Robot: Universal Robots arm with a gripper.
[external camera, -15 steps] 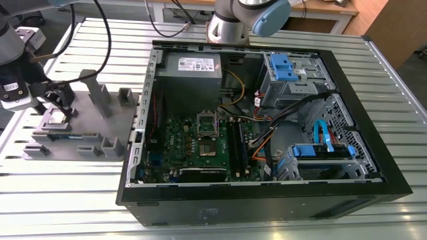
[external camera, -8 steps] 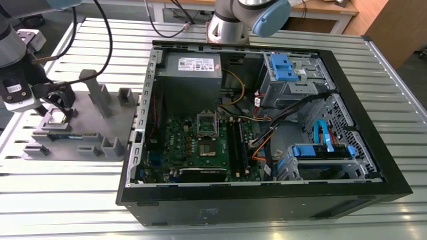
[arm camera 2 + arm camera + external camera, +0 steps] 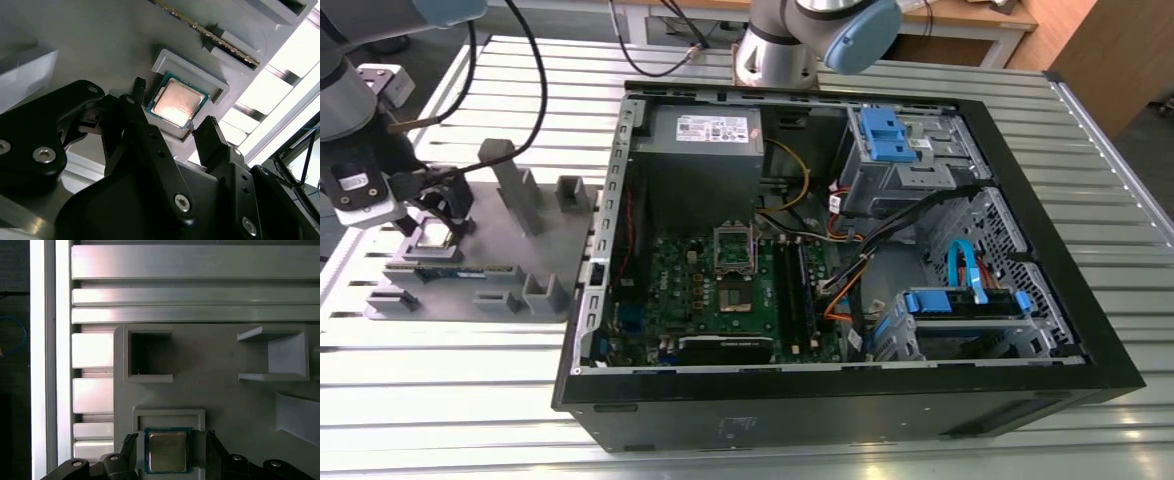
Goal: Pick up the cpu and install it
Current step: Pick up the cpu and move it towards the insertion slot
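Note:
The cpu (image 3: 176,102) is a small square chip with a shiny metal top. It lies flat in a shallow raised pocket of the grey fixture plate (image 3: 225,405). My gripper (image 3: 174,105) hangs just above it, open, with one black fingertip (image 3: 137,85) on each side of the chip and small gaps between. The first wrist view shows the same straddle, cpu (image 3: 167,451) between the fingers (image 3: 131,440). In the exterior view my gripper (image 3: 438,215) is over the cpu (image 3: 438,233) at the fixture's left end, far from the motherboard socket (image 3: 734,262).
An open computer case (image 3: 854,250) fills the exterior view's middle and right, with cables and blue drive bays inside. A green memory stick (image 3: 215,37) stands in a slot on the fixture near the cpu. Grey posts (image 3: 520,195) rise from the fixture. The table is slatted metal (image 3: 175,270).

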